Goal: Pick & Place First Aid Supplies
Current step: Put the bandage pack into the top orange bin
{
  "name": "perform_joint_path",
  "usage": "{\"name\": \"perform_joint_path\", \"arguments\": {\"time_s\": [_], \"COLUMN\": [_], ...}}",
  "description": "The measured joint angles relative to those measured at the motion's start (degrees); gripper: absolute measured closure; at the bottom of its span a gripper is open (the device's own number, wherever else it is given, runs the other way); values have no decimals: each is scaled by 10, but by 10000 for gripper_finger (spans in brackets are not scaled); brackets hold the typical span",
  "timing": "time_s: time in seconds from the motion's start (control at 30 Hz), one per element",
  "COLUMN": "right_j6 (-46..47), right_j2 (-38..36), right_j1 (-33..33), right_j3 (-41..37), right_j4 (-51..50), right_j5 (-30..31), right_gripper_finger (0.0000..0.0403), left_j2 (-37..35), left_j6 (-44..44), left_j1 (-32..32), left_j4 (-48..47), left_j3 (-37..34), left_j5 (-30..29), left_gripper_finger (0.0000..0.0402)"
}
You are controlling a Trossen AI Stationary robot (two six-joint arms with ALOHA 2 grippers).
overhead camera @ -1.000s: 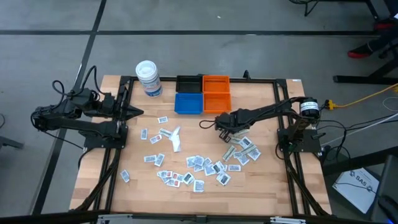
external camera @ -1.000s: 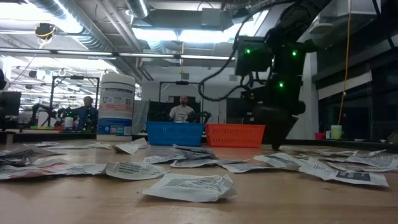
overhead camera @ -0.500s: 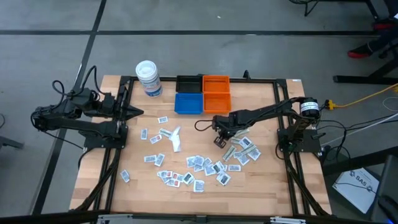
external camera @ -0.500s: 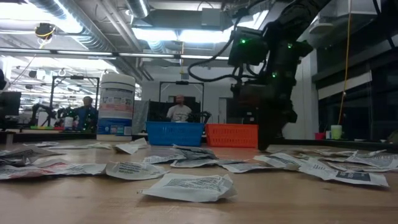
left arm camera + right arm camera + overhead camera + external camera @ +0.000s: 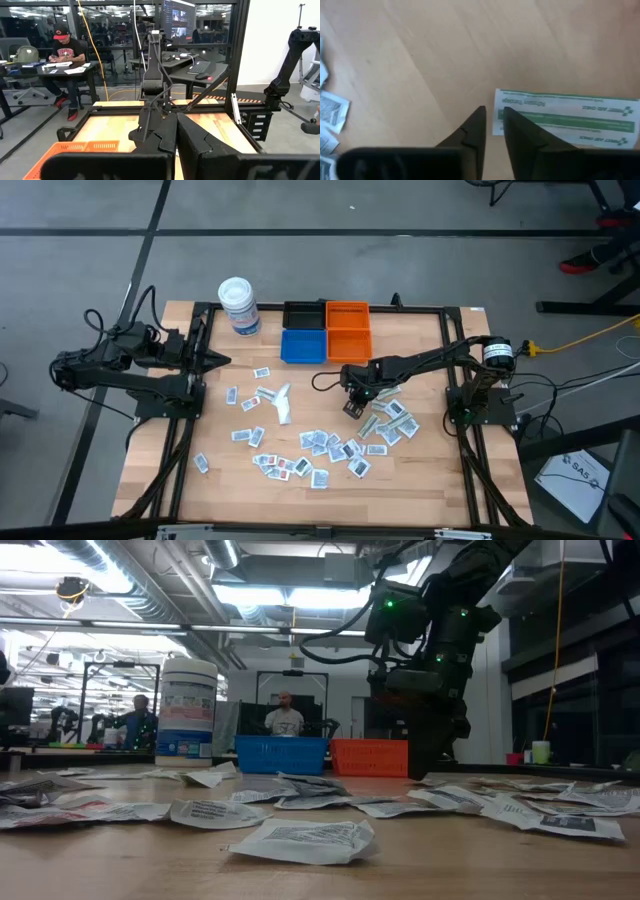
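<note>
**Right gripper down by a green-printed strip; bins at the far edge**

Four small bins sat in a block at the far middle of the table [image 5: 430, 480]: a black bin [image 5: 303, 315] far left, a blue bin [image 5: 303, 347] nearer, and two orange bins [image 5: 348, 328] on the right. What lay inside them could not be made out. A lidded white tub [image 5: 240, 306] stood upright left of the bins.

The supplies [image 5: 330, 450] were small flat white and grey sachets, some with blue or red print, scattered over the middle and near part of the table, thickest right of centre. From table height they looked crinkled and lay flat on the wood.

The right gripper [image 5: 492, 114] pointed down at the table just near of the orange bins, its fingers slightly parted with nothing between them. A long white strip [image 5: 565, 112] with green bands and print lay flat at its tips.

The left gripper [image 5: 222, 361] waited at the table's left edge, fingers pressed together.
</note>
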Motion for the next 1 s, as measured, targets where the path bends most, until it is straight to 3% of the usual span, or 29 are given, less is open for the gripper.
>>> {"name": "perform_joint_path", "arguments": {"time_s": [0.17, 0.47, 0.7, 1.0], "right_j6": [-19, -17, -27, 0], "right_j2": [-9, -59, -60, -60], "right_j1": [0, -9, -50, -62], "right_j3": [14, 32, 5, -60], "right_j4": [-18, -137, -131, -23], "right_j5": [-5, 93, 109, 93], "right_gripper_finger": [275, 193, 178, 178], "left_j2": [0, 0, 0, 0], "left_j6": [0, 0, 0, 0], "left_j1": [0, 0, 0, 0], "left_j4": [0, 0, 0, 0], "left_j3": [0, 0, 0, 0], "left_j5": [0, 0, 0, 0], "left_gripper_finger": [398, 398, 398, 398]}}
